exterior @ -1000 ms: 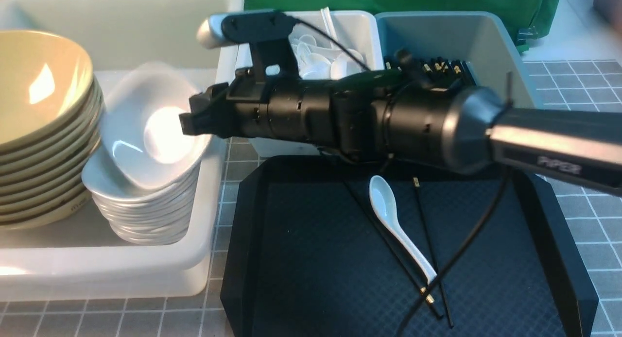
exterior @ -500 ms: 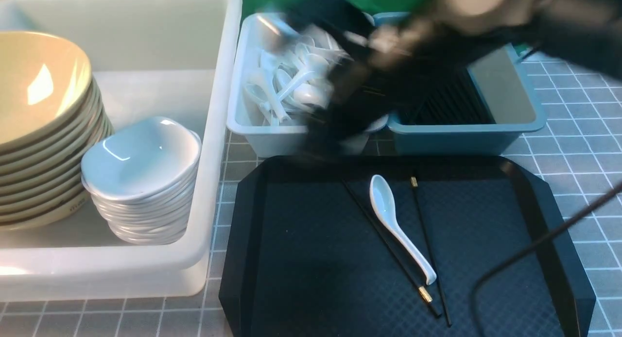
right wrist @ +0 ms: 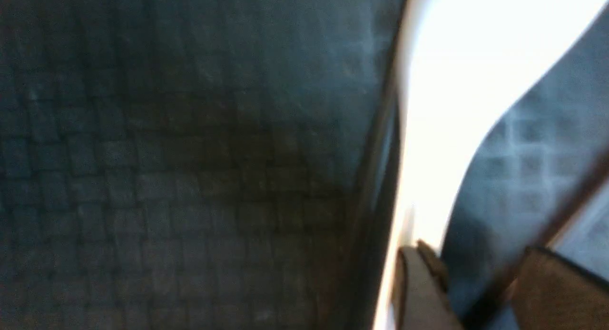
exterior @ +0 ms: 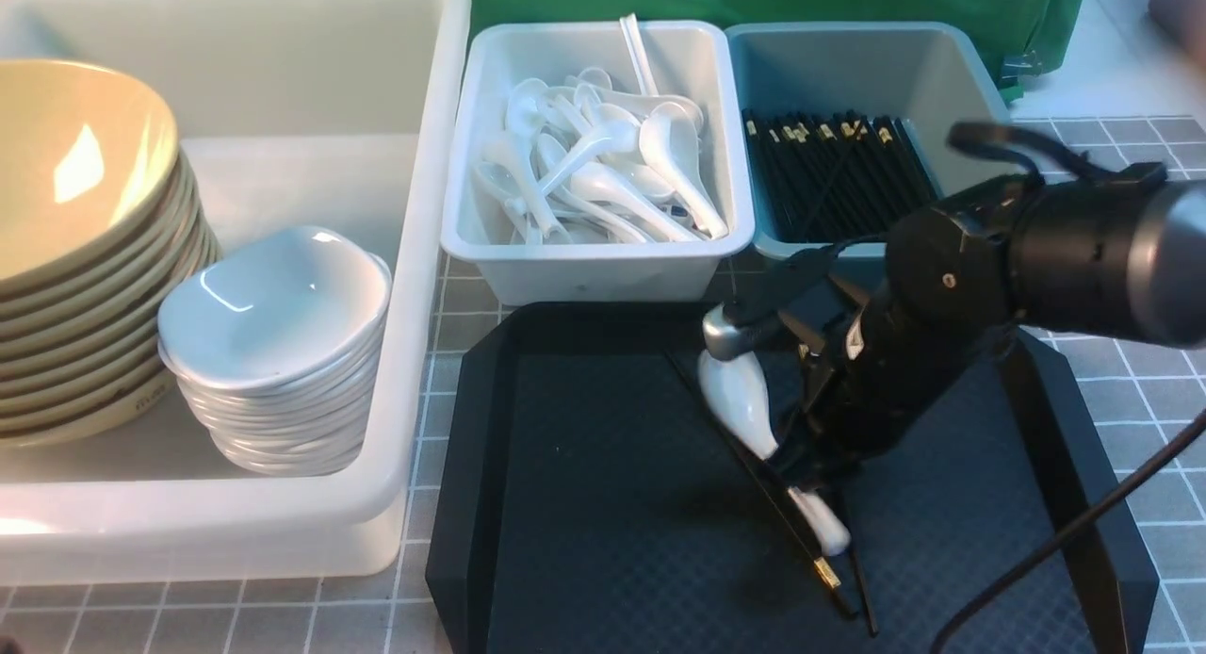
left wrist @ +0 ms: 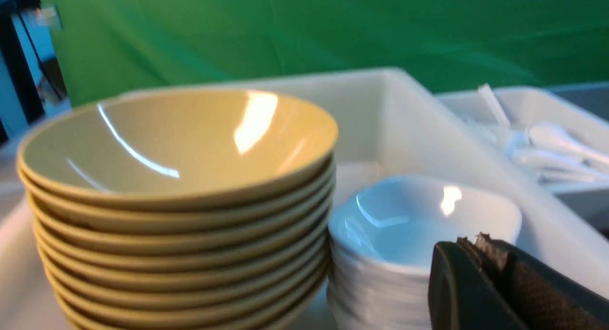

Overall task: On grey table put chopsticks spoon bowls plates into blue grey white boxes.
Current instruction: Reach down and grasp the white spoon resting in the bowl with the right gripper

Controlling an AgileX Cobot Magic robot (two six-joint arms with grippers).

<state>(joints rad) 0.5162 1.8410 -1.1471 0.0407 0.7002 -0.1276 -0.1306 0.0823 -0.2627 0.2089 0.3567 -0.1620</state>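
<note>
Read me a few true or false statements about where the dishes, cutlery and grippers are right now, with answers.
1. The spoon lies on the black tray. True.
2. The blue box holds spoons. False: it holds chopsticks.
3. The bowls and plates are stacked in the big white box. True.
4. The left gripper is wide open. False: it is shut.
5. The right gripper hangs over the big white box. False: it is down on the tray at the spoon.

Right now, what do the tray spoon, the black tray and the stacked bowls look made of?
Spoon: glossy white, ceramic or melamine; bright glare, can't tell which.
Black tray: matte plastic, seemingly; embossed diamond texture, no glare.
Bowls: glossy beige, likely melamine or glazed ceramic; sharp light reflections, thin rims.
</note>
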